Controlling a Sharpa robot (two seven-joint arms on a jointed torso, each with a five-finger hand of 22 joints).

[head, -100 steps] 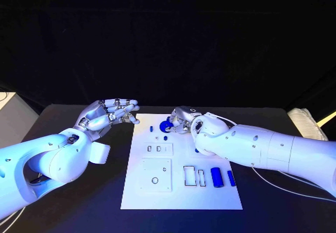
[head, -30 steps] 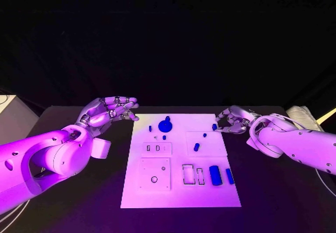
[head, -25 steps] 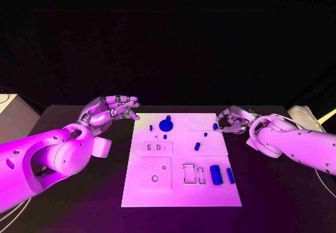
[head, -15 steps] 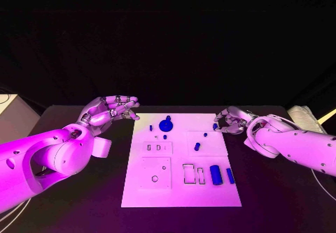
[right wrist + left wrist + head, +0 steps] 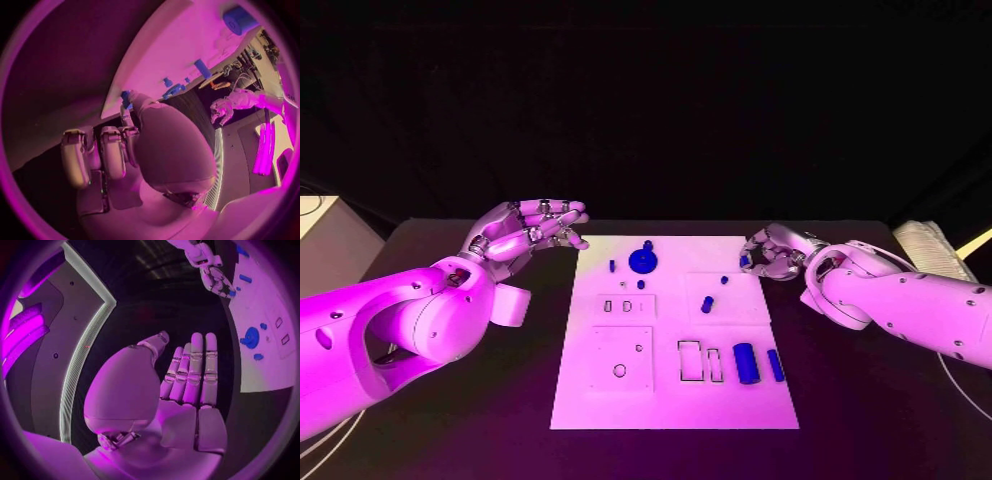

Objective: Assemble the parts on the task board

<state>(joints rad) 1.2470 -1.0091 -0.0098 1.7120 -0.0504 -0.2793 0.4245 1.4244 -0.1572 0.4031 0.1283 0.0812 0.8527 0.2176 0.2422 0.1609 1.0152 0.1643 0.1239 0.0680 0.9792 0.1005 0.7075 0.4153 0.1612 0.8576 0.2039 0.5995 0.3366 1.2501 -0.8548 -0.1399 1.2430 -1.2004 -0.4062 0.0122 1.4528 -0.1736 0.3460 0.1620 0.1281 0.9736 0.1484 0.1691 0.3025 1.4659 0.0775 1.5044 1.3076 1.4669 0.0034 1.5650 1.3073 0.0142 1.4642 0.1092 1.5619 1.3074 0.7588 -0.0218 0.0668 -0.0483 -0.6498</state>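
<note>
**Right hand at the board's far corner, small peg close by**

While the flat white rectangular task board lies in the middle of the black table, its loose blue parts sit scattered over it: a round blue disc part near the far edge, a small blue peg on the middle of the board, and a thick blue cylinder with a slimmer blue bar beside it near the right edge.

A small blue piece at the board's far right corner is the likely object of the coming move. It sits just beside the right hand, on that hand's inner side, towards the board. The right hand is plainly the nearer one; the left hand hovers off the board's left edge, well apart from this piece, fingers apart and holding nothing.

In the right wrist view the right hand's fingers curl inward, and something blue shows at the tip of one. Whether that hand already pinches the piece or merely touches it cannot be told. The piece is too small to make out its long axis.
</note>
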